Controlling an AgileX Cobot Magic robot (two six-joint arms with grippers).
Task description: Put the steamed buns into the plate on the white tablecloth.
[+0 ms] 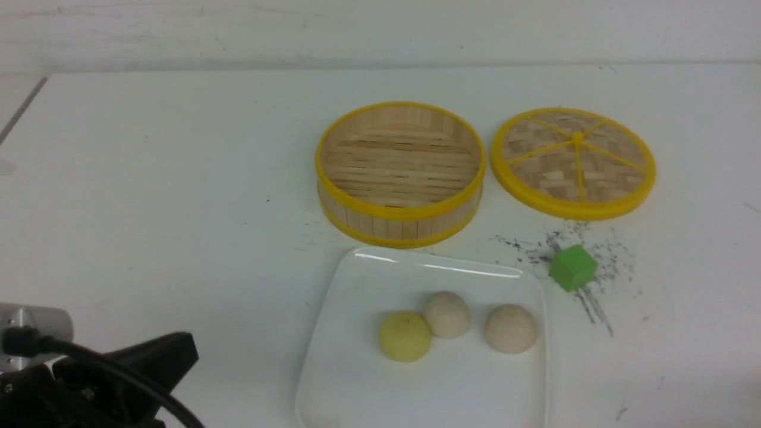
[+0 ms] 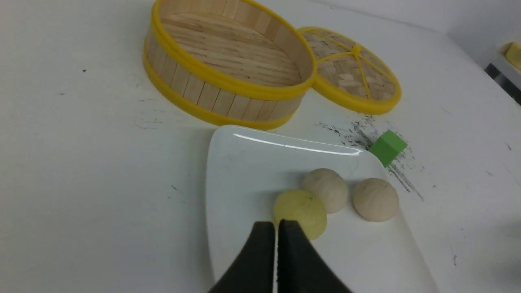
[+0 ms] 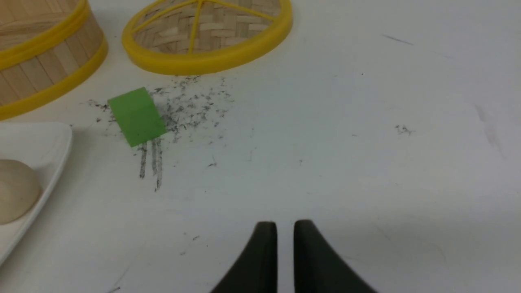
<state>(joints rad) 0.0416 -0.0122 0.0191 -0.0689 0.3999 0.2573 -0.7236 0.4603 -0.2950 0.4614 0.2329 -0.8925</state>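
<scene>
I see three buns (image 1: 447, 314) on the plate (image 1: 362, 285), just beside the steamer (image 1: 399, 172); left gripper (image 2: 276, 224) pinched together, right gripper (image 3: 285, 226) nearly closed, both empty

I count three steamed buns (image 1: 447, 314): two cream, one pale yellow (image 1: 405, 336). One white plate (image 1: 357, 356) under them. One bamboo steamer basket (image 1: 400, 172), one woven lid (image 1: 573, 161), one green cube (image 1: 572, 268). And my own grippers, two: left gripper (image 2: 276, 224), right gripper (image 3: 285, 226).
</scene>
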